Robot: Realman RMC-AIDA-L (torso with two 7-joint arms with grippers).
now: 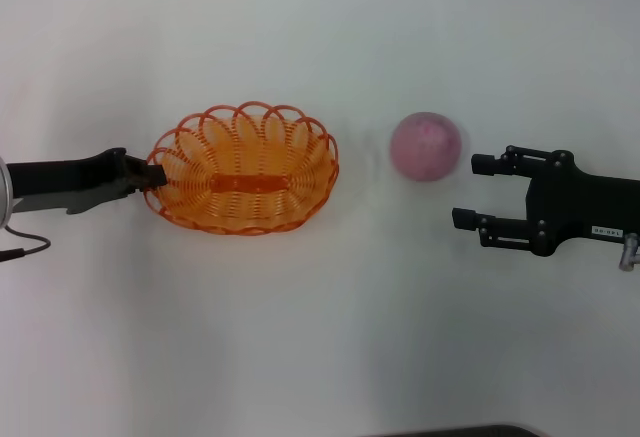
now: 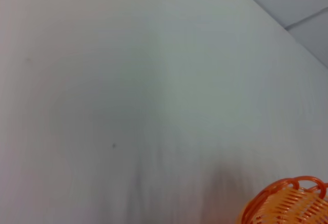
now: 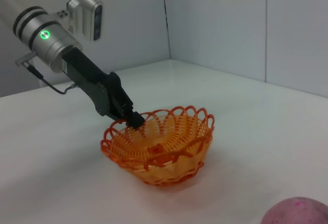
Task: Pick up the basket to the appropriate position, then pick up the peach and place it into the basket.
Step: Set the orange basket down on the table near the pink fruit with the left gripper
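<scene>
Left hand (image 1: 157, 174) is clamped on the orange basket (image 1: 245, 169) rim; right hand (image 1: 476, 191), fingers apart, must next close around the peach (image 1: 426, 146).

left hand (image 1: 157, 173) clamps basket (image 1: 245, 168) rim | right hand (image 1: 472, 191) spread beside peach (image 1: 425, 146)

glossy plastic basket (image 1: 243, 169), matt peach (image 1: 425, 146), smooth tbl (image 1: 320, 337)

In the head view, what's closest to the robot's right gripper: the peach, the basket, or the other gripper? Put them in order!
From the right gripper, open at the right:
1. The peach, just left of it.
2. The basket, mid-table.
3. The left gripper, at the basket's far left rim.
</scene>
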